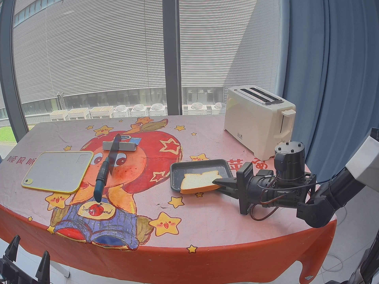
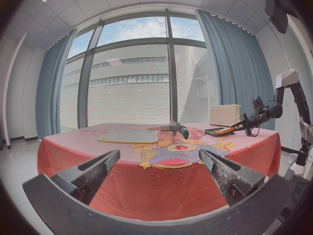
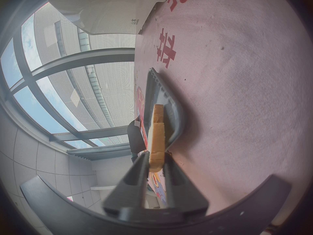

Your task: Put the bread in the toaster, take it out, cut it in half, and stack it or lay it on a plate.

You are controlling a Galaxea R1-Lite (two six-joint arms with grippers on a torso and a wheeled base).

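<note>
A slice of bread lies mostly in the dark tray, its front crust at the tray's front rim. My right gripper is shut on the bread's right edge; in the right wrist view the fingers pinch the slice at the tray. The cream toaster stands at the back right with both slots empty. A knife with a blue handle leans on a small grey block. My left gripper hangs open, well in front of the table.
A white cutting board with a yellow-green rim lies at the table's left. The orange tablecloth edge runs along the front. A window and blue curtain stand behind the table.
</note>
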